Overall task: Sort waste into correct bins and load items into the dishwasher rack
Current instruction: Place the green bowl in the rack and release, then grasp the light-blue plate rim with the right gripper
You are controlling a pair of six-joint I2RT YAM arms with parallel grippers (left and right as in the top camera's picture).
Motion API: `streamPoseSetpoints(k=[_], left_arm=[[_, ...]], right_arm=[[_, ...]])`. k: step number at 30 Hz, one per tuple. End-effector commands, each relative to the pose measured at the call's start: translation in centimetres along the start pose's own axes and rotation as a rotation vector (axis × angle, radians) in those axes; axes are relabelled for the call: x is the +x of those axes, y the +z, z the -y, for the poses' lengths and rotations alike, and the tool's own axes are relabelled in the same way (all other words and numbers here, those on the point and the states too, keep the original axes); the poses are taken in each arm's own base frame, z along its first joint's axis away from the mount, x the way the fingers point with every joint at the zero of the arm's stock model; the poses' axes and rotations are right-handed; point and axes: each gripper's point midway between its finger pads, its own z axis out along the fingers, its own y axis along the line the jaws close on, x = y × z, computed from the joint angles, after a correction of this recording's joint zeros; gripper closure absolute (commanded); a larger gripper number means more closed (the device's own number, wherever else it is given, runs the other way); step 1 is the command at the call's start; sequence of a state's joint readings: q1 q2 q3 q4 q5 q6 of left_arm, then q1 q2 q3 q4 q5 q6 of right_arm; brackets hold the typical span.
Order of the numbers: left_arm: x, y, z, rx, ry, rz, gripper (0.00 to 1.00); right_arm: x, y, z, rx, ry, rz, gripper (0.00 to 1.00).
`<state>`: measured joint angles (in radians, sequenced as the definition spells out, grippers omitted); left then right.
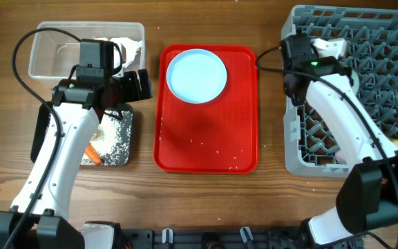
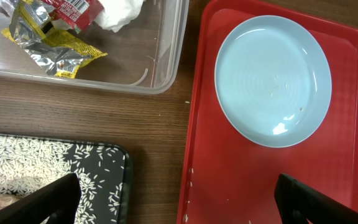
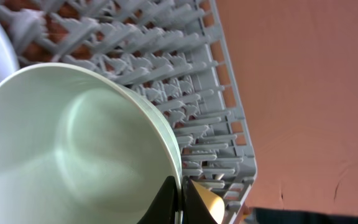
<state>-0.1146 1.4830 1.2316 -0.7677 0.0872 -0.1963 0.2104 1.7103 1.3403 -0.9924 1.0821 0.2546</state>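
Right gripper [image 3: 182,196] pinching bowl [image 3: 73,143] rim, over rack [image 3: 194,81]

Left end effector [image 2: 178,190] hangs spread wide, facing down; right end effector [image 3: 182,194] is pinched on a bowl [image 3: 73,149] rim, arm stretched forward

Overhead straight down, left wrist high beside shared plate [image 2: 272,81], right wrist against rack [image 3: 219,93]

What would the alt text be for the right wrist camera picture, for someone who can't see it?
A pale white bowl fills the left of the frame, its rim pinched by the shut right end effector at the bottom edge. Behind it lies the grey pegged dishwasher rack, with wooden table to the right.
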Motion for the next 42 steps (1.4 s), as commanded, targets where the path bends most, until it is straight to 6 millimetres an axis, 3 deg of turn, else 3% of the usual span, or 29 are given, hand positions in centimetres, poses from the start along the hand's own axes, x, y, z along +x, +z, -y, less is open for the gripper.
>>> streamPoseSetpoints(k=[1,4,6,8,13,21,22,23,24,32,36,39,41,42], left_arm=[[-0.1,0.1,0.0,0.005,-0.007,-0.003,0.00],[-0.1,0.1,0.0,0.005,-0.007,-0.003,0.00],[-0.1,0.1,0.0,0.005,-0.007,-0.003,0.00],[-0.1,0.1,0.0,0.005,-0.007,-0.003,0.00],[-0.1,0.1,0.0,0.005,-0.007,-0.003,0.00],[-0.1,0.1,0.0,0.005,-0.007,-0.003,0.00],[-0.1,0.1,0.0,0.005,-0.007,-0.003,0.00],[-0.1,0.1,0.0,0.005,-0.007,-0.003,0.00],[-0.1,0.1,0.0,0.005,-0.007,-0.003,0.00],[-0.1,0.1,0.0,0.005,-0.007,-0.003,0.00],[-0.1,0.1,0.0,0.005,-0.007,-0.003,0.00],[-0.1,0.1,0.0,0.005,-0.007,-0.003,0.00],[-0.1,0.1,0.0,0.005,-0.007,-0.003,0.00],[-0.1,0.1,0.0,0.005,-0.007,-0.003,0.00]], right_arm=[[-0.5,-0.8,-1.3,0.026,-0.099,0.032,0.96],[-0.1,-0.5,-1.0,0.111,-0.177,0.022,0.96],[-1.0,-0.7,1.2,0.285,-0.237,0.058,0.96],[-1.3,-1.0,1.9,0.332,-0.272,0.067,0.96],[-0.1,-0.9,-1.0,0.165,-0.308,0.031,0.96],[1.5,-3.7,-4.2,0.036,-0.425,0.038,0.96],[1.7,-3.8,-4.6,0.014,-0.427,0.032,0.91],[2.1,-3.8,-5.0,-0.014,-0.436,0.019,0.60],[2.4,-3.8,-5.3,-0.040,-0.443,0.007,0.00],[2.6,-4.0,-5.3,-0.060,-0.453,-0.006,0.00],[0.1,-5.4,-3.4,-0.069,-0.347,0.053,0.00],[-3.3,-8.0,-1.5,-0.166,-0.235,0.127,0.00],[-4.9,-11.6,-5.2,-0.513,-0.306,0.194,0.00],[-5.2,-15.4,-8.5,-0.802,-0.351,0.252,0.00]])
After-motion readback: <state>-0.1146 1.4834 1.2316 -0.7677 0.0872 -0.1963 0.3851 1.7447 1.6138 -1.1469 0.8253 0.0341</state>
